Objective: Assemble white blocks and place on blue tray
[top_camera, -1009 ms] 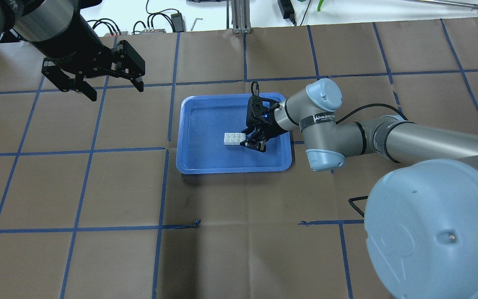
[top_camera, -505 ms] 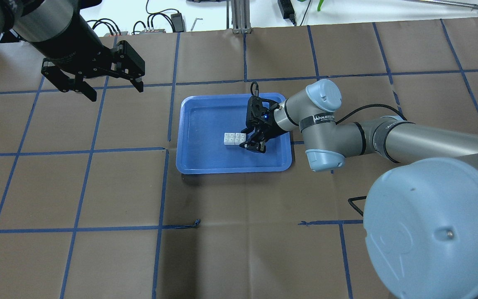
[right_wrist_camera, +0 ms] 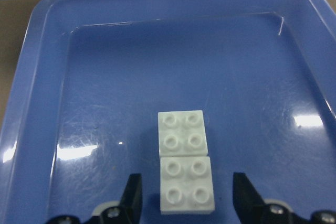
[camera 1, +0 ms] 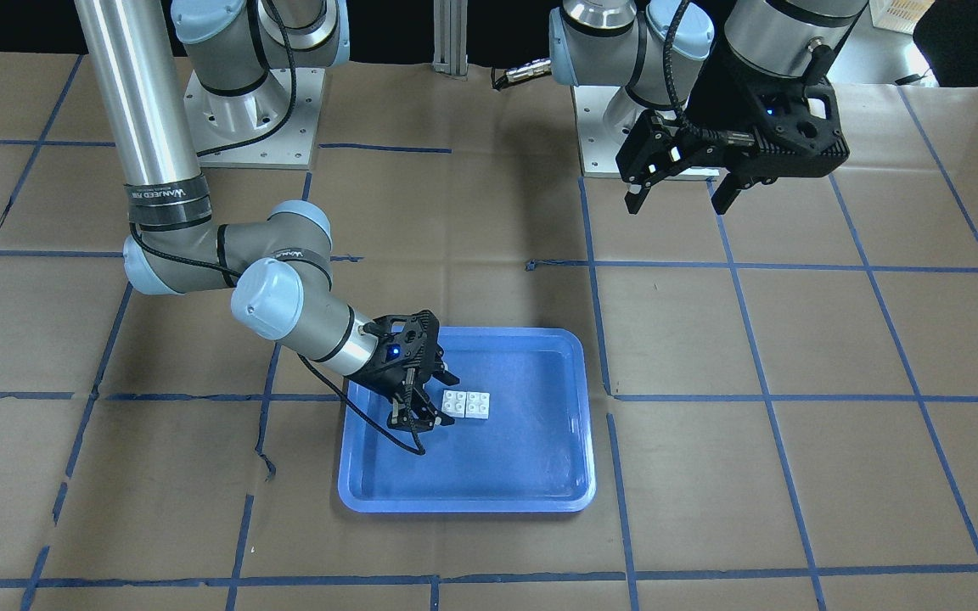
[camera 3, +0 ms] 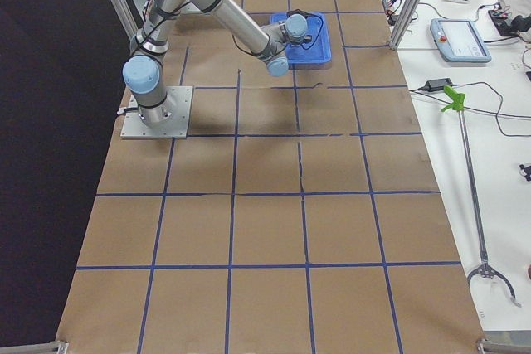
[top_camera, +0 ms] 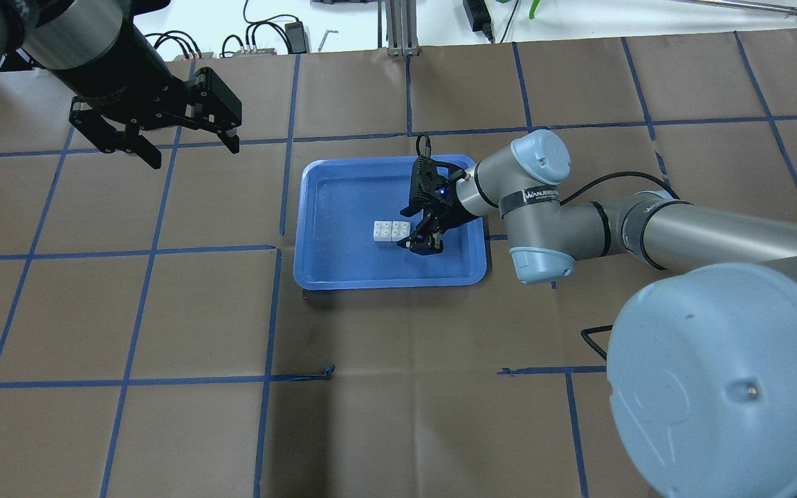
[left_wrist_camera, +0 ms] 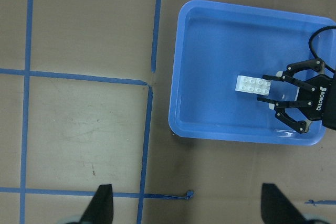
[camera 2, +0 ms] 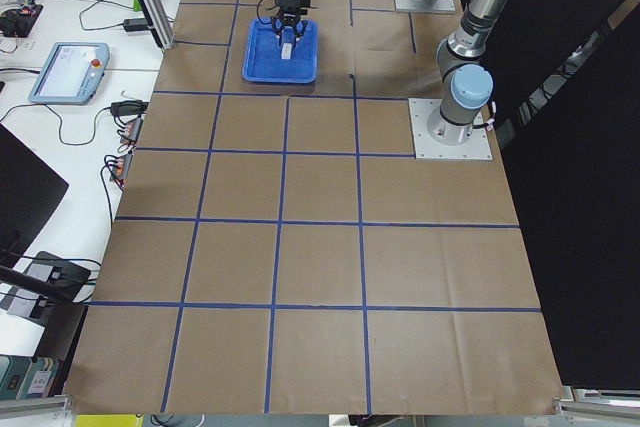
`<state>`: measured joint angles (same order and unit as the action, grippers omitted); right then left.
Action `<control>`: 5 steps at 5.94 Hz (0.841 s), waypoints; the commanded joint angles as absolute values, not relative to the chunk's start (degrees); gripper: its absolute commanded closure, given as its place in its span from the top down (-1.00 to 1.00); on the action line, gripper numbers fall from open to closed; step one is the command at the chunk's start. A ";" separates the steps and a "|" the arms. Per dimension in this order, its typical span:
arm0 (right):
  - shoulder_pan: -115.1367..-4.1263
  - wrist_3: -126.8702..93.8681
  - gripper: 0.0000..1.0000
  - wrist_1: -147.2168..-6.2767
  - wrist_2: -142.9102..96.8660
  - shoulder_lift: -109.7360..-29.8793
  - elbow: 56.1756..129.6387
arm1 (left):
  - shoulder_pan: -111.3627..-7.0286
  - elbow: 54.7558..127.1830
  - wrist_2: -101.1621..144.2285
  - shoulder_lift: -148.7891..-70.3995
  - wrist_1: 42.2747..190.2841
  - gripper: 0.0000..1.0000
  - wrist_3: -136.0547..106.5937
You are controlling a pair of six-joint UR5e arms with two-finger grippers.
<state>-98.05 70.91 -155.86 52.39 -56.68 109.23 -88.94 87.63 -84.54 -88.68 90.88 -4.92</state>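
Flagging hazard: right gripper, jaws spread and empty, flanks white blocks on blue tray; skewed withdrawal could drag them.

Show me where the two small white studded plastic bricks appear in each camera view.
Front-facing: the small white studded plastic bricks lie near the centre of the large rectangular blue plastic tray.
Overhead: bricks near the tray's centre.
Exterior left: too small to tell.
Exterior right: not discernible.
Left wrist: bricks near the tray's centre.
Right wrist: bricks at lower centre.
Shared landmark: the blue plastic tray.
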 commanded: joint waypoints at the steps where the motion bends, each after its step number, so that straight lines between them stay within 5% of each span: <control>1: -97.48 67.61 0.99 -155.13 52.73 -58.17 107.77 | -88.95 87.63 -84.55 -88.68 90.88 0.99 -4.92; 5: -92.04 56.40 1.00 -123.82 61.40 -71.51 100.38 | -88.94 87.63 -84.46 -88.68 90.79 0.99 -4.92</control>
